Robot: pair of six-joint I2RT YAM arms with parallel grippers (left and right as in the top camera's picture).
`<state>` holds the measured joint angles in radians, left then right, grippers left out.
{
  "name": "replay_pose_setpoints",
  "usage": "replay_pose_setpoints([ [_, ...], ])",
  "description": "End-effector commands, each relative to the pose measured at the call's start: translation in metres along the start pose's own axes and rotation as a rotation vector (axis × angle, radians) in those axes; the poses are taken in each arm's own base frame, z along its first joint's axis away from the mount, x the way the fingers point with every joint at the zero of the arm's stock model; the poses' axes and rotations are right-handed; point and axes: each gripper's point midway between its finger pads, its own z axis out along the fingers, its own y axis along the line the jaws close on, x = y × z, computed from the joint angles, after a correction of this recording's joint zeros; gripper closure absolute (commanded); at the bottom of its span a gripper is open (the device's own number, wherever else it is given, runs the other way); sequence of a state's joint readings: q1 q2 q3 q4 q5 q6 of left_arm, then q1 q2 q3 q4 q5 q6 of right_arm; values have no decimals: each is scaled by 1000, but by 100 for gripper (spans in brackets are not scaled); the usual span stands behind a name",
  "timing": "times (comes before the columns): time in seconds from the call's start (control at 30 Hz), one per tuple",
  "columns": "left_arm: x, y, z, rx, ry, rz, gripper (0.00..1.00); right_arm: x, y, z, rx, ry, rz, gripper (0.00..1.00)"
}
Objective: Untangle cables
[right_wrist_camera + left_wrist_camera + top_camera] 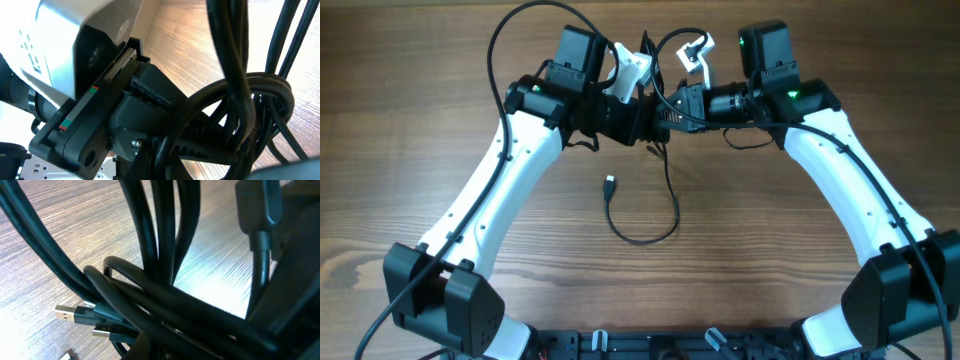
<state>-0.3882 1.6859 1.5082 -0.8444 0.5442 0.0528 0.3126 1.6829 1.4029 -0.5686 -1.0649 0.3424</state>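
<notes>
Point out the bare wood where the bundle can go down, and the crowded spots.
Bare table lies outside the left arm and outside the right arm. Between the arms, wood is free nearer the robot than the loop of the cables. Crowded: top middle, where the left claw and right claw meet in the tangle.

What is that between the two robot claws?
A bunched tangle of the cables spans the left gripper and right gripper, one strand drooping to the table; the overhead view shows it.
</notes>
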Motion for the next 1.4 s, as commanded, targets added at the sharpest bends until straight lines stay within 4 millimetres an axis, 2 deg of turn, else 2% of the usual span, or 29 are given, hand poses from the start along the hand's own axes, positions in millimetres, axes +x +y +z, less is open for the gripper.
replay_pose_setpoints([
  [0.0, 2, 22, 9, -120, 7, -122, 96, 2, 21, -1, -13, -1, -39, 96],
  [0.13, 2, 42, 1, -177, -9, -223, 96, -4, -23, -10, 219, -62, 63, 96],
  [0.3, 5, 55, -6, -194, -7, -265, 96, -4, -55, -21, 398, -97, 98, 96],
  [0.37, 6, 57, -9, -198, -8, -272, 96, -4, -79, -34, 549, -129, 119, 96],
  [0.47, 2, 55, -23, -200, -41, -264, 96, -2, -101, -50, 707, -153, 141, 96],
  [0.6, -5, 62, -61, -232, -124, -283, 96, 0, -105, -53, 739, -127, 83, 96],
  [0.7, -5, 82, -88, -301, -175, -321, 96, 3, -106, -54, 747, -72, -22, 96],
  [0.77, 1, 103, -114, -355, -210, -380, 96, 10, -100, -48, 699, 0, -121, 96],
  [0.83, 8, 113, -120, -373, -202, -416, 96, 13, -95, -44, 662, 21, -145, 96],
  [0.97, 14, 114, -119, -396, -173, -388, 96, 16, -84, -36, 581, 55, -227, 96],
  [1.03, 18, 128, -126, -489, -173, -399, 96, 21, -89, -39, 607, 105, -304, 96],
  [1.07, 20, 133, -129, -524, -169, -403, 96, 22, -100, -48, 684, 124, -316, 96],
  [1.1, 22, 136, -131, -548, -164, -406, 96, 21, -120, -68, 849, 126, -295, 96],
  [1.13, 24, 137, -131, -551, -159, -409, 96, 15, -141, -97, 1066, 88, -233, 96],
  [1.17, 24, 136, -131, -551, -158, -409, 96, 8, -157, -139, 1330, -36, -99, 96],
  [1.23, 24, 136, -131, -550, -159, -411, 96, 3, -161, -185, 1575, -258, 75, 96],
  [1.3, 24, 136, -131, -550, -159, -411, 96, -3, -160, -186, 1578, -301, 79, 96],
  [1.37, 24, 136, -131, -549, -159, -411, 96, -8, -159, -172, 1498, -296, 61, 96],
])
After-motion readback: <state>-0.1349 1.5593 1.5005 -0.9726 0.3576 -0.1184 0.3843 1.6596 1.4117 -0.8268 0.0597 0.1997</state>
